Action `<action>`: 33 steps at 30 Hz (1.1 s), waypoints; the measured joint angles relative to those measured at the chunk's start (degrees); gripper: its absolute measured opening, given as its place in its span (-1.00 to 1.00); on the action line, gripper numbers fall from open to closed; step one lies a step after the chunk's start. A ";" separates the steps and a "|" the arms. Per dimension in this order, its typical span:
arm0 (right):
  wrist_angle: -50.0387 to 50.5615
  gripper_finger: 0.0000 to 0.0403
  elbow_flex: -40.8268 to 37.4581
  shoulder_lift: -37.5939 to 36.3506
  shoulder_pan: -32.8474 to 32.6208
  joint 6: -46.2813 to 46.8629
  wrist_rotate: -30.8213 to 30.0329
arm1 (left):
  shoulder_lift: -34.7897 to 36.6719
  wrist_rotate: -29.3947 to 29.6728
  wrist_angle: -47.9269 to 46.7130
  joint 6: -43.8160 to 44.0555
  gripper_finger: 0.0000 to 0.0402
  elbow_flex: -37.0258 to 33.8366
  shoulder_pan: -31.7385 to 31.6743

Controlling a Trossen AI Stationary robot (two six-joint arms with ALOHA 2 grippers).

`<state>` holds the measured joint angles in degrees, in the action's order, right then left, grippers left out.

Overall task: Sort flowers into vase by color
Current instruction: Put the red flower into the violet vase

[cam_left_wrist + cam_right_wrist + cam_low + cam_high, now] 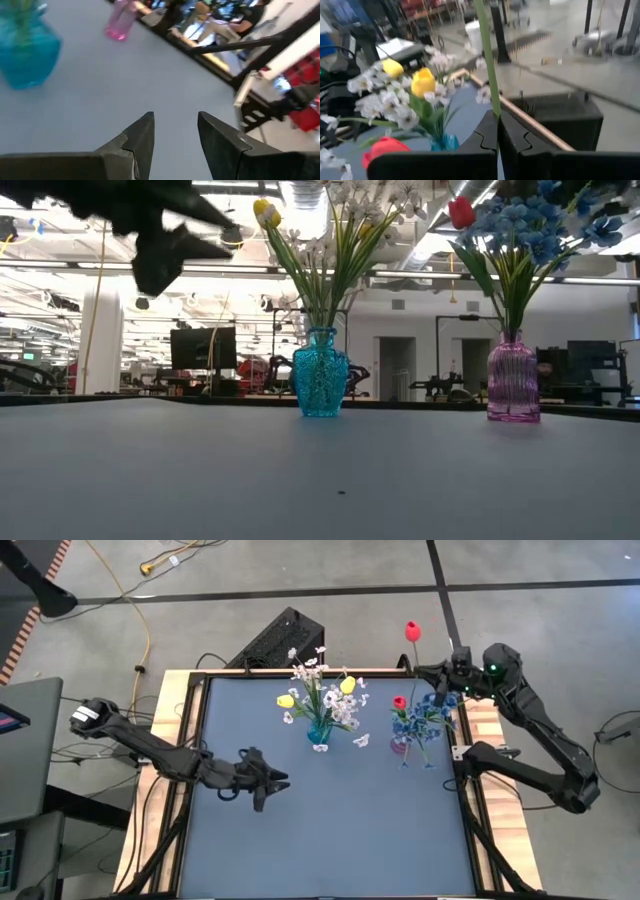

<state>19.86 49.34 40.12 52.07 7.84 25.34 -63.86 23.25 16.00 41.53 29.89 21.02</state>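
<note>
A teal vase (319, 732) (320, 375) holds white sprays and two yellow buds (423, 82). A pink vase (400, 748) (513, 380) holds blue sprays and a red bud (399, 702). Both vases stand upright on the table. My right gripper (440, 682) (497, 120) is near the table's far right corner, beyond the pink vase, shut on a second red tulip (412, 632). My left gripper (272, 780) (175, 132) hovers open above the mat, left of the teal vase, touching nothing. One white blossom (361, 740) hangs between the vases. My right gripper pinches the red tulip's green stem (494, 107) between its two fingers, which lie across the stem. It comes roughly level from the table's right side. The flower is lifted clear, with its red bud (412, 632) out past the table's far edge. The stem's lower end is hidden.
The blue-grey mat (330, 830) has a wooden frame (165, 740) around it. A black box (280, 640) stands beyond the far edge. Open mat lies on the near side of both vases.
</note>
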 joint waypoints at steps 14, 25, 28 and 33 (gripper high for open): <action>9.25 -0.88 7.92 5.50 -7.68 -1.99 -11.25 | -0.02 5.57 5.82 -6.54 -0.31 -5.01 -0.02; 8.56 -0.88 5.24 7.13 -8.00 -3.35 -12.55 | -0.02 5.98 8.06 -8.13 -0.31 -5.00 -0.04; 8.20 -0.88 4.24 7.09 -8.43 -3.30 -12.63 | -0.02 6.10 8.05 -8.32 -0.31 -4.98 -0.04; 7.84 -0.88 2.98 7.04 -10.13 -2.14 -13.59 | -0.02 6.15 7.98 -8.27 -0.31 -4.98 -0.04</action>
<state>27.70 52.31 47.16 41.94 5.70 11.75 -63.88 29.39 23.98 33.26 24.91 20.97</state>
